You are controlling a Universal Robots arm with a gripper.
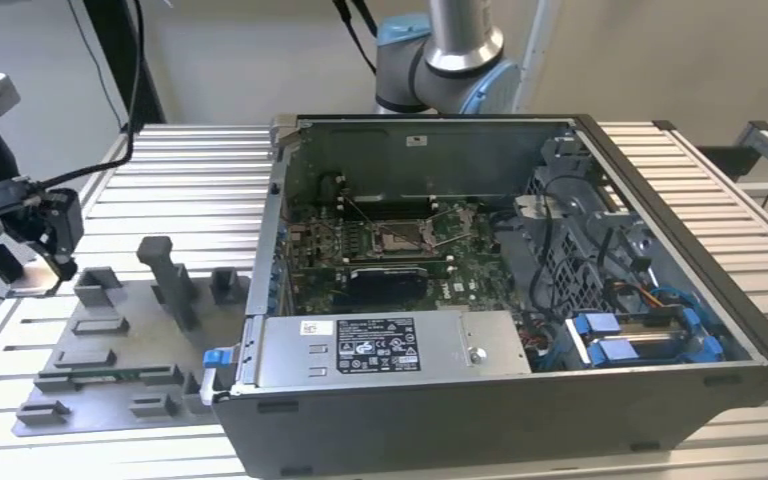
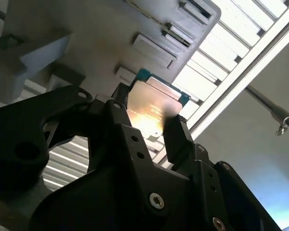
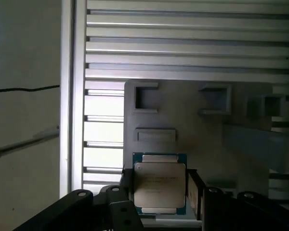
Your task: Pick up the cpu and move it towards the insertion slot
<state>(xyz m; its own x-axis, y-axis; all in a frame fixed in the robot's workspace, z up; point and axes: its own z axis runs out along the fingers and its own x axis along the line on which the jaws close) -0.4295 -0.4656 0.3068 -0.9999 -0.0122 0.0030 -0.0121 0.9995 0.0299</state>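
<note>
You have a slatted aluminium table (image 1: 184,170) with an open computer case (image 1: 491,400) lying on its side across the middle. The side panel is off, which leaves the green motherboard (image 1: 471,270) reachable from above.

Near the table's front corner, on the exterior view's left, sits a grey fixture tray (image 1: 131,355) with moulded pockets and blocks. These look made to keep loose parts at known spots for pickup.

The gripper (image 2: 148,115) hangs over the tray's outer far corner, close to the table's edge and well apart from the case. It is closed down to chip width and has the cpu (image 3: 160,185) clamped by two opposite edges. The dark fingers (image 2: 177,137) press on the rim, so the metal face stays uncovered; this grip probably also keeps the underside from being touched.

In both wrist views the cpu lies flat between the fingers. It appears to be clear of the tray, though you cannot be sure of the gap.

The insertion slot (image 1: 403,237) sits at the centre of the motherboard inside the case, its metal frame uncovered. The cpu is well away from it, so most of the transfer remains to be done.
</note>
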